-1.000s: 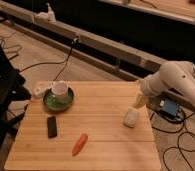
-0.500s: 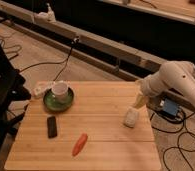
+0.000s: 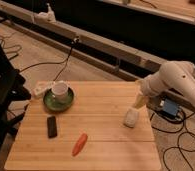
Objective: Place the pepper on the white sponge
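changed: pretty much nothing. Over the last second the arm, the pepper and the sponge all sit exactly where they were.
gripper: the gripper hangs at the right edge of the table, above the white sponge. Can't tell if it's touching it.
jaws: they're wide open. Doesn't look like they're carrying anything, though.
pepper: the pepper is lying flat near the front edge of the table, left of centre and well apart from the gripper and the sponge.
sponge: near the right edge, nothing on it.
other stuff: white cup on a green plate at the back left, with a black bar just in front of it.
what it means: my read is the task hasn't really started. The arm is parked over the target, not the thing it has to pick up.
next: I'd guess it has to swing left and forward to the pepper before anything else counts.
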